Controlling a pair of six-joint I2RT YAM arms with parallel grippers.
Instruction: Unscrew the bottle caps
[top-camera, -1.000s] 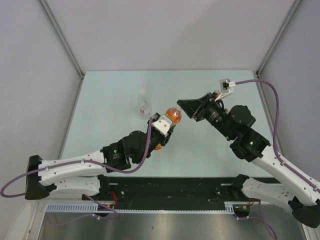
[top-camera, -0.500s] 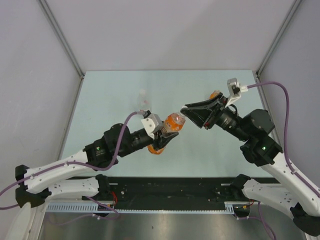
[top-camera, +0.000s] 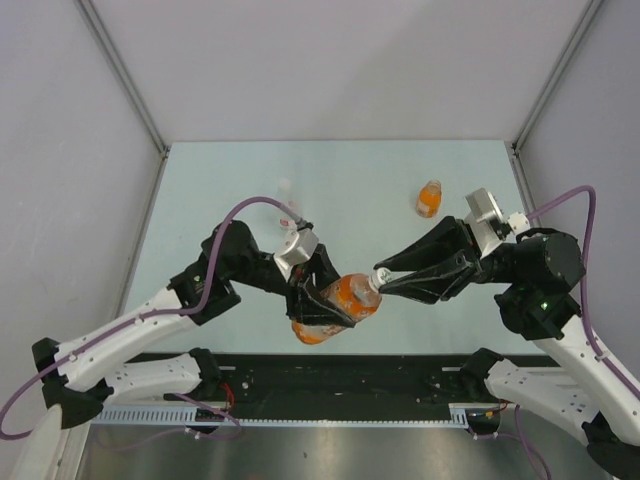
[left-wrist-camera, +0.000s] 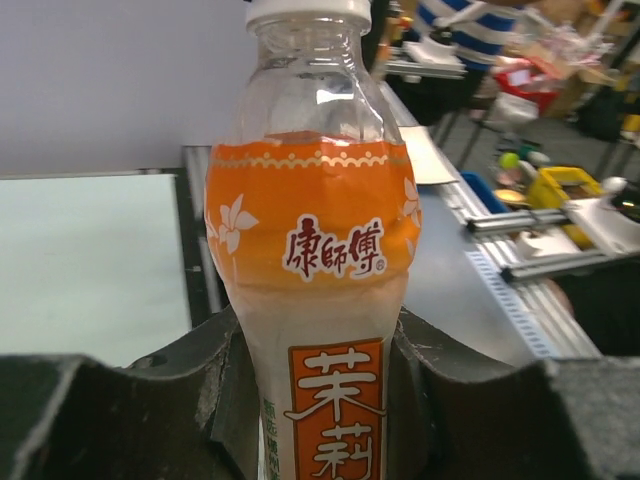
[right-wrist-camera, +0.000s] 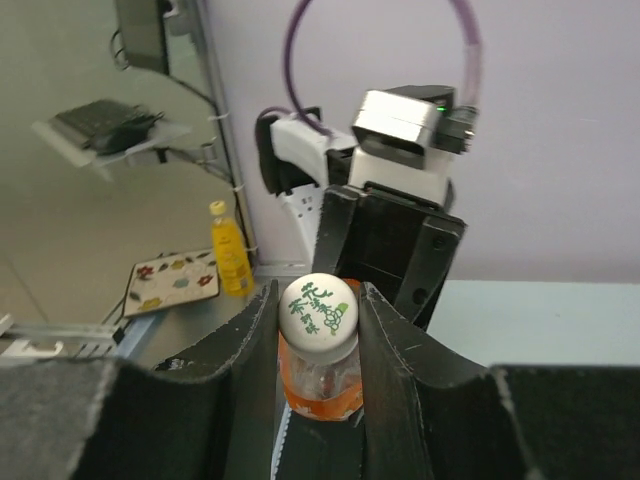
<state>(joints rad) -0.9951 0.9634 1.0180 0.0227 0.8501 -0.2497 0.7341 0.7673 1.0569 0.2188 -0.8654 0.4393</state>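
Note:
My left gripper (top-camera: 322, 300) is shut on the body of the taller orange-drink bottle (top-camera: 345, 296) and holds it in the air, tilted with its neck toward the right arm. In the left wrist view the bottle (left-wrist-camera: 315, 230) stands between the jaws (left-wrist-camera: 315, 410), white cap (left-wrist-camera: 308, 10) on top. My right gripper (top-camera: 386, 280) is closed around that white cap (right-wrist-camera: 317, 308), a finger (right-wrist-camera: 250, 350) pressed against each side. The short squat orange bottle (top-camera: 428, 198) stands at the back right. The clear bottle (top-camera: 288, 205) stands behind the left arm, partly hidden.
The pale table (top-camera: 200, 200) is walled by grey panels (top-camera: 60, 150) on the left, back and right. A black rail (top-camera: 350, 375) runs along the near edge between the arm bases. Purple cables (top-camera: 560, 200) loop from both wrists.
My left arm has carried the orange-drink bottle toward the near edge and laid it over toward the right. My right gripper has moved up, still closed on its cap, uncovering the squat bottle.

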